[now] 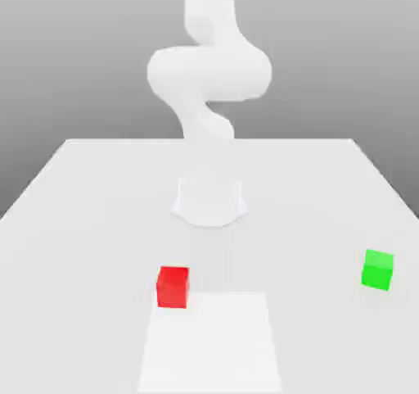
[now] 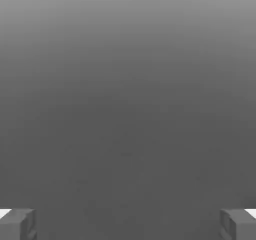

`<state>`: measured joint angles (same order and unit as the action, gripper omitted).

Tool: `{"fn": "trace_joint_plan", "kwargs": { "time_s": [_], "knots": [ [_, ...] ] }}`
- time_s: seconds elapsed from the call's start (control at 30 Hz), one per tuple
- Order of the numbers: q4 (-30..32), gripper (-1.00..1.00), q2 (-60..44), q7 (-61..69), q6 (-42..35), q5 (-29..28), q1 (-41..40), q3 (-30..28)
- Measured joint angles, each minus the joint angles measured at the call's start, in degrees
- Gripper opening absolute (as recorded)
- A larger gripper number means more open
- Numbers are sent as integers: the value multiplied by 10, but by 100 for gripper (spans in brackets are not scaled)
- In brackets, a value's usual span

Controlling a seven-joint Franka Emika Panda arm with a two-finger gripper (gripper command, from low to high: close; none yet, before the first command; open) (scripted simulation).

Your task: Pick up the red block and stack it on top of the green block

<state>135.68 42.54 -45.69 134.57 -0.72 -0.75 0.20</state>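
Tool (image 2: 128, 224): fingers (image 2: 17, 224) spread apart, nothing held.
Small bright red cube (image 1: 173, 287): on white worktop (image 1: 82, 220).
Small bright green cube (image 1: 377, 269): well apart, toward exterior view's right.

The red block (image 1: 173, 287) sits on the table (image 1: 74, 220), toward the exterior view's left. The green block (image 1: 377, 269) lies well apart, at the right.

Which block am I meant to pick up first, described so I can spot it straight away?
Start at the white table with the white robot arm rising at its far side. In front of the arm's base, a little toward the exterior view's left, sits the red block. The only other cube, the green block, is far off near the exterior view's right edge; colour alone separates them.
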Motion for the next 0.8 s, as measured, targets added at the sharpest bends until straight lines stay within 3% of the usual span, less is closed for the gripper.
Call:
{"fn": "trace_joint_plan", "kwargs": {
  "time_s": [0.53, 0.7, 0.8],
  "knots": [
    [310, 0, -284, 35, 236, -30, -47, -52],
    [330, 0, -446, 74, 364, 13, -53, -50],
    [323, 0, -510, 92, 419, 36, -81, -18]
  ]
}}
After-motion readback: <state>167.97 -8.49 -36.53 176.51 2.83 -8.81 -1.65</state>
